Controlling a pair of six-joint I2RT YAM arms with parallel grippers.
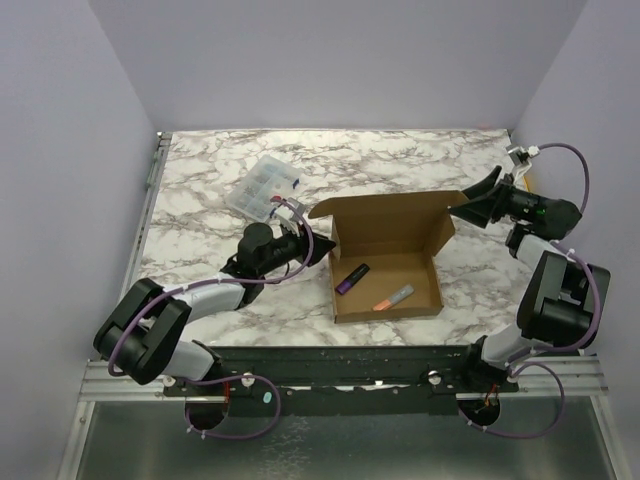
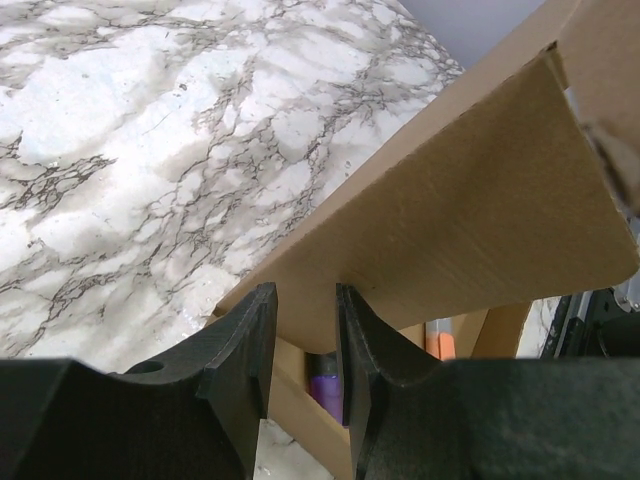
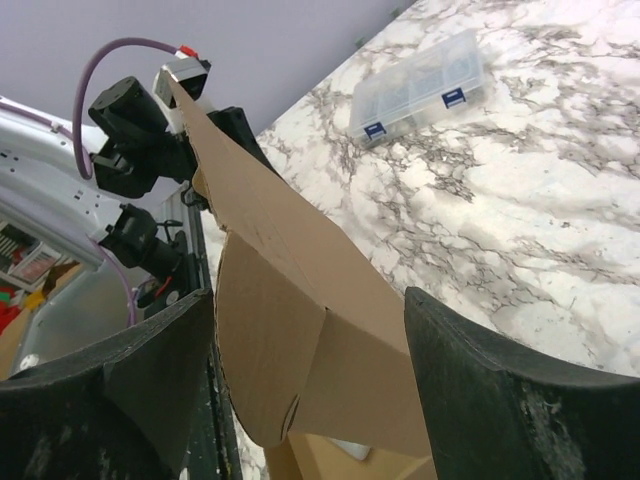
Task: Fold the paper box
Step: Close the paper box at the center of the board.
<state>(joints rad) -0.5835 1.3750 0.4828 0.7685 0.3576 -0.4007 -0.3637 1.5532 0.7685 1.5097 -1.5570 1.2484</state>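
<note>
**Box open mid-worktop, an end effector at each side**

The marble worktop (image 1: 210,180) has the brown box (image 1: 385,235) sitting about the middle, lid standing up at the back. The right end effector (image 3: 308,300) is at the lid's right corner with its jaws wide, a cardboard flap between them, and no grip that I can see. The left end effector (image 2: 303,295) is at the box's left wall, jaws a narrow gap apart with cardboard right at the tips. Can't tell if it's pinching. A clear case (image 1: 262,185) lies back-left, apart from the box. A purple stick (image 1: 352,277) and an orange stick (image 1: 393,297) lie inside the box.

Overhead, two wrists; shared paper box (image 1: 390,220)
</note>
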